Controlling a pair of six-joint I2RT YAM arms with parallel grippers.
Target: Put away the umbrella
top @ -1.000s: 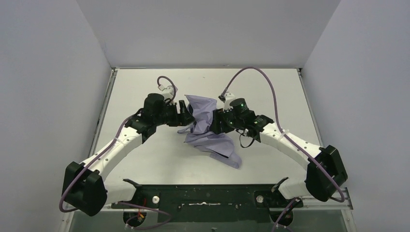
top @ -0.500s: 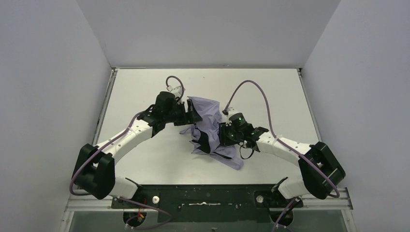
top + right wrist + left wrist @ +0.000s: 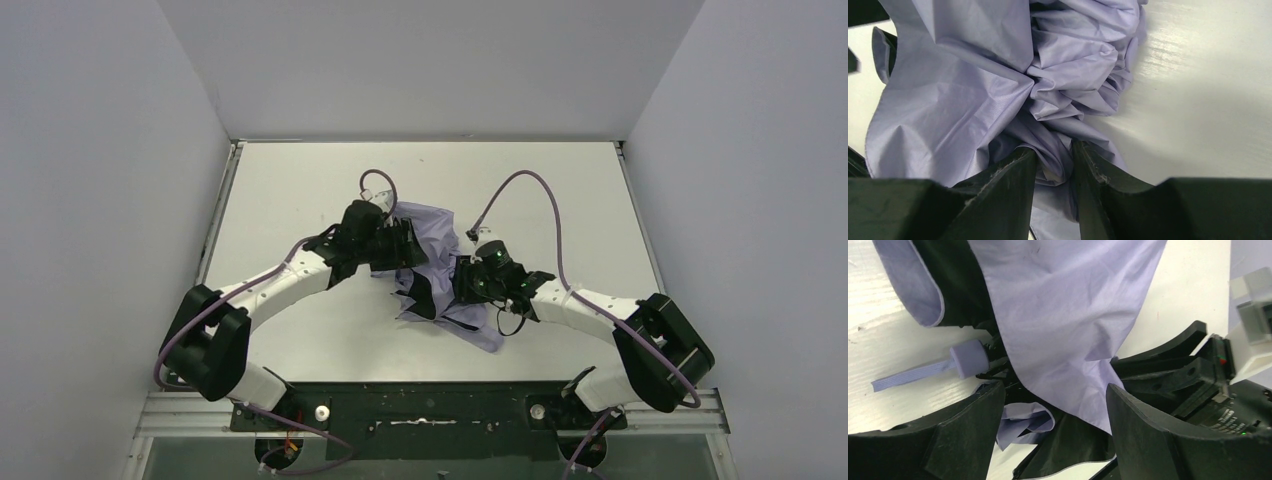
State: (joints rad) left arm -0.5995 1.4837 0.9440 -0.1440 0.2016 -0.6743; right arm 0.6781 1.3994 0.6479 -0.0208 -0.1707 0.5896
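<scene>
Much of the umbrella (image 3: 438,268) is hard to read from above. It lies as a crumpled lavender heap in the middle of the tabletop (image 3: 300,190), and both hands cover parts of it. The shaft and ribs are lost among dark folds, and I cannot tell how far it is folded up. In the top view the left hand (image 3: 405,245) is a black mass against the upper left of the cloth, and the right hand (image 3: 462,285) presses in from the right, their fingers out of sight.

The wrist views help. The left hand (image 3: 1053,395) is spread wide, its fingers (image 3: 968,440) at the bottom of the frame with lavender cloth hanging loose between them, nothing clamped. At centre left a short lavender handle (image 3: 969,359) pokes out of the black lining, a flat strap (image 3: 908,377) trailing from it towards the left edge. The right arm is cut off by the right edge.

The right hand (image 3: 1053,150) is nearly closed, its fingers (image 3: 1008,190) pinching a bunched fold of the umbrella's cloth. What lies beneath that fold is hidden.

Compared with a second ago, the left arm has moved in slightly towards the centre of the frame, and its hand still overlaps the cloth. The right hand has dropped lower in the frame and drawn back. The heap looks tighter, with more black lining showing at lower left.
</scene>
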